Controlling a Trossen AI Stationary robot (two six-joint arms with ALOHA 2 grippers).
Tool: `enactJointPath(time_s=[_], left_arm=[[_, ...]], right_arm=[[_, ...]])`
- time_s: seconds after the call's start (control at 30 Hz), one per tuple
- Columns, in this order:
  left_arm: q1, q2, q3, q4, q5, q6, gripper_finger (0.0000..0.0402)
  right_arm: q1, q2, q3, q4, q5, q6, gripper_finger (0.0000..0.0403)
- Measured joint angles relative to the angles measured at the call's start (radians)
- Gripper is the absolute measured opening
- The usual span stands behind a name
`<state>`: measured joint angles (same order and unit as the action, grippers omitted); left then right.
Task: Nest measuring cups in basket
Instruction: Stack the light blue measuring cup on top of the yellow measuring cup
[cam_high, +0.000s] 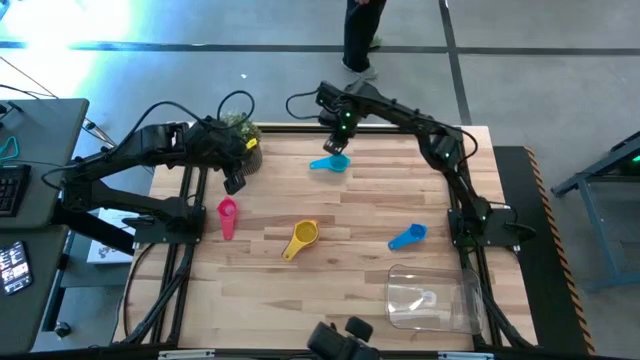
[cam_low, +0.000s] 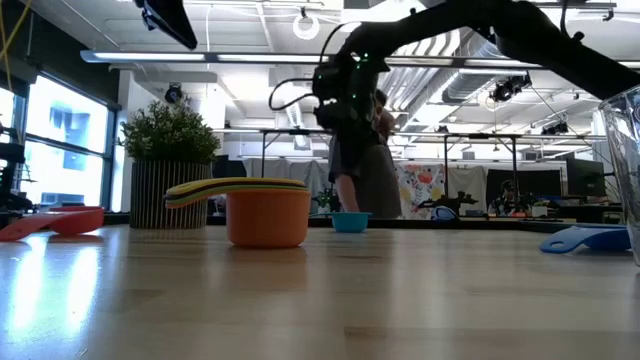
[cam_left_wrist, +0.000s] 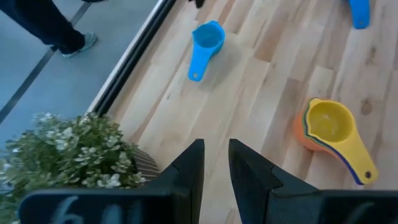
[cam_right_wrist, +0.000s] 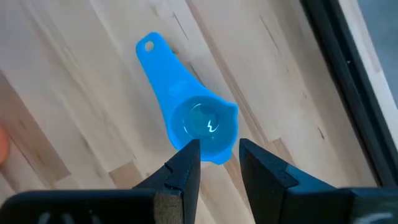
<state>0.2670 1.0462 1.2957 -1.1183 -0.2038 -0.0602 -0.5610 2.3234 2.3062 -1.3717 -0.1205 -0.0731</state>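
The left tool (cam_high: 235, 180) hangs above the bench's (cam_high: 340, 215) far-left corner by the potted plant (cam_high: 240, 128), fingers a narrow gap apart and holding nothing. Pink cup (cam_high: 227, 212), nested yellow stack (cam_high: 301, 238) and blue cup (cam_high: 407, 236) lie mid-bench. The right tool (cam_high: 336, 148), slightly parted, hovers over the teal cup (cam_high: 330, 164) near the far edge; the basket (cam_high: 432, 298) sits at the near-right corner.

Smooth glossy plastic teal cup (cam_right_wrist: 198, 124); clear plastic basket (cam_high: 432, 298); pale, matt wood-grain worktop (cam_high: 340, 215).
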Motion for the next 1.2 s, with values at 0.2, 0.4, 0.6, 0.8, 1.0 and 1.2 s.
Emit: enactJointPath(time_s=[0.2,0.4,0.6,0.8,1.0,1.2], left_arm=[[0.049,0.0,0.0,0.0,-0.002,0.019,0.0062],[0.093,0.0,0.0,0.0,-0.002,0.039,0.0062],[0.12,0.0,0.0,-0.004,-0.002,0.039,0.0062],[0.128,0.0,0.0,-0.005,-0.001,0.054,0.0062],[0.128,0.0,0.0,-0.005,0.001,0.054,0.0062],[0.128,0.0,0.0,-0.005,0.003,0.046,0.0062]], right_arm=[[0.006,0.038,0.0,-0.012,0.007,-0.016,0.0103],[0.019,0.04,0.0,-0.003,0.054,-0.014,0.0107],[0.025,0.04,0.0,-0.005,0.083,-0.029,0.0128],[0.024,0.074,0.0,0.005,0.101,-0.067,0.0136],[0.024,0.114,0.0,0.003,0.14,-0.077,0.0136],[0.024,0.144,0.0,0.002,0.15,-0.085,0.0137]])
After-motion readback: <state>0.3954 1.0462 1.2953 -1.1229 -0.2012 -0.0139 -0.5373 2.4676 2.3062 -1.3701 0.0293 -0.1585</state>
